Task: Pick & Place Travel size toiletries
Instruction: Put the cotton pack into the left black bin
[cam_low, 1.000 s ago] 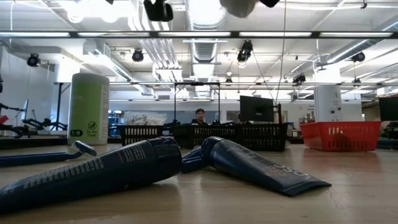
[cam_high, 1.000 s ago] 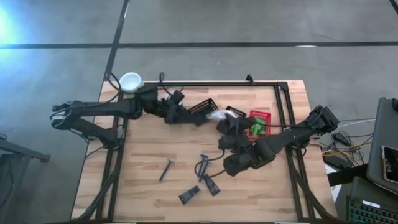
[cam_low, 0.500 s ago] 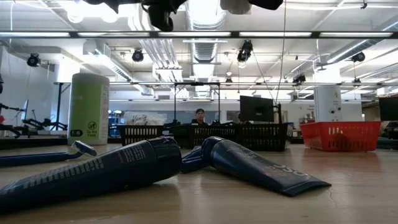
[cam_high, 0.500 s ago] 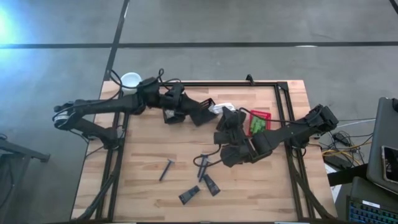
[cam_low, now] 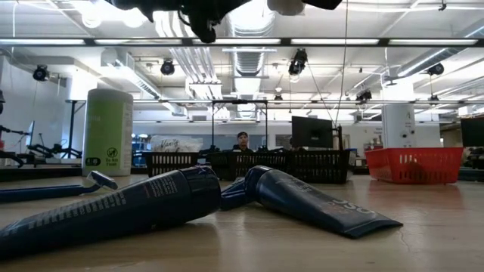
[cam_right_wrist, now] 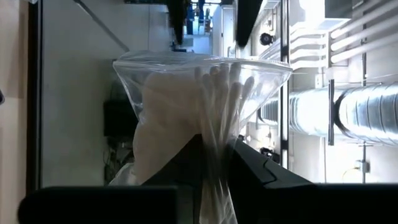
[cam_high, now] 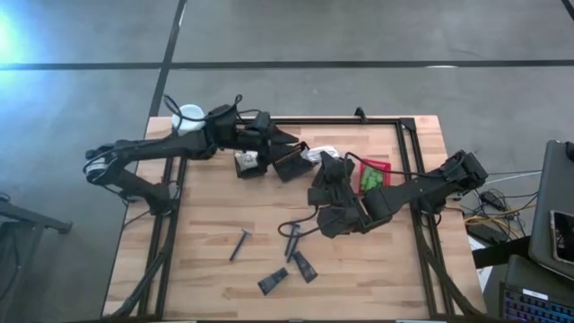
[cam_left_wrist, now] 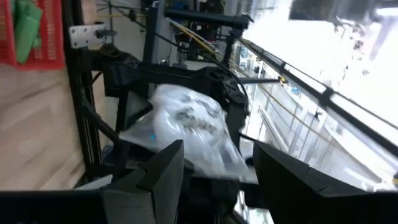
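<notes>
Sorting about half done, I'd judge. Near edge: dark tubes point(cam_high: 303, 266) and a razor point(cam_high: 239, 244) lie loose on the tabletop, long axes skewed. Mid-table: right gripper point(cam_right_wrist: 214, 155) clamped on a clear bag of swabs point(cam_right_wrist: 199, 99), swabs running along the fingers. Far edge: green tubes point(cam_high: 370, 184) in red basket point(cam_high: 376, 167); left gripper point(cam_left_wrist: 214, 165) apart, facing that bag.

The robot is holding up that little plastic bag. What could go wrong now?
1. The right hand pinches the body of the bag of cotton swabs, in the air. Slippery plastic might slide out and fall to the table.
2. The left hand is open and very close to the same bag. The two hands could bump, or tug the bag and tear it.
</notes>
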`<state>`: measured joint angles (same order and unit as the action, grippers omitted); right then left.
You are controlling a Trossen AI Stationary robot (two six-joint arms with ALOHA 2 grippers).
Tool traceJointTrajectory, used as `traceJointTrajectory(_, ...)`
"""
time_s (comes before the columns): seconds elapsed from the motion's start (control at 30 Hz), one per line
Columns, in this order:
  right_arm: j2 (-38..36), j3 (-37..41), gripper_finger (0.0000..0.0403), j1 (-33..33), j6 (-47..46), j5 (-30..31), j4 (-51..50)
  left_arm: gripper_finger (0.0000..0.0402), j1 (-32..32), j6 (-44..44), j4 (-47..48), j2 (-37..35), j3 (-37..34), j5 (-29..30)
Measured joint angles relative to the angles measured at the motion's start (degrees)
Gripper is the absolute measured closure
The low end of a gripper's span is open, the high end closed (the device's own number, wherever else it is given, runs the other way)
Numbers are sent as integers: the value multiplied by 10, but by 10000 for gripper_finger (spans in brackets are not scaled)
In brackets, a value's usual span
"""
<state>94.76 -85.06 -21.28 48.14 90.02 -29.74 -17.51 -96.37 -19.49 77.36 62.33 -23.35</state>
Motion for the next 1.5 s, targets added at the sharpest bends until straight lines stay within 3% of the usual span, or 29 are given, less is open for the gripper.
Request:
traceJointTrajectory(0.13,0,0,351,-1,1,0,-1,204,1,-43,1,35,24,-20)
traceJointTrajectory(0.33,0,0,357,-1,-1,0,-20,204,0,-51,6,75,76,-136)
traceJointTrajectory(0.67,1,5,351,-1,-15,-1,-61,204,-1,-63,29,121,127,-236)
traceJointTrajectory(1.07,1,11,343,20,-31,0,-78,204,-40,-33,28,113,125,-246)
traceJointTrajectory(1.3,1,11,350,45,-31,-1,-78,204,-48,-2,82,120,124,-254)
traceJointTrajectory(1.5,1,11,344,56,-31,0,-78,204,-89,10,85,121,124,-249)
